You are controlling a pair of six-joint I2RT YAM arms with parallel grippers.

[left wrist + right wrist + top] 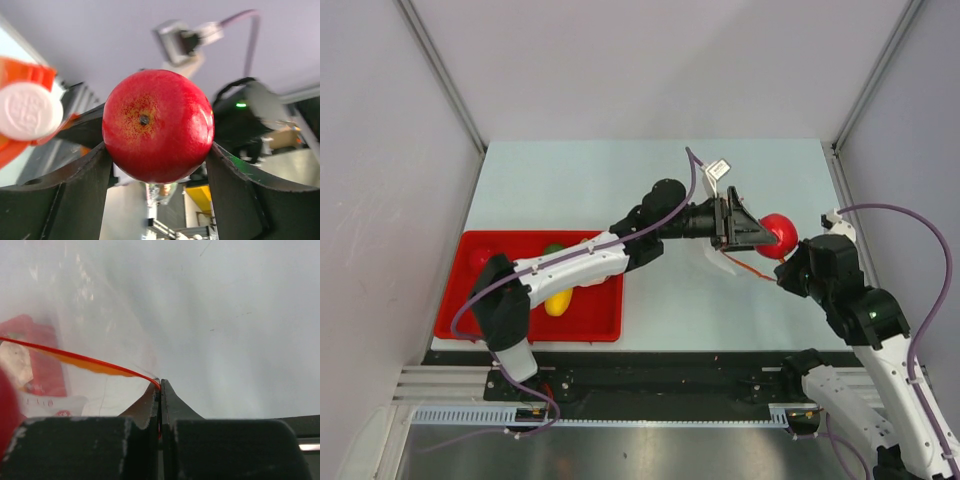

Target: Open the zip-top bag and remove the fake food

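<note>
My left gripper (758,234) reaches right across the table, its fingers (75,200) clamped on either side of a red ball of fake food (157,125), which shows in the top view (780,234) above the table. The zip-top bag (722,262) hangs clear and crinkly just below it. My right gripper (160,382) is shut on the bag's thin red zip strip (75,357), and it sits right of the bag in the top view (782,274). The bag's clear film (100,315) spreads to the left of those fingers.
A flat red tray (595,325) lies at the front left under the left arm, holding a yellow piece (557,303), a green piece (552,248) and a red piece (480,258). A small white tag (718,170) sits behind the left gripper. White walls stand on three sides.
</note>
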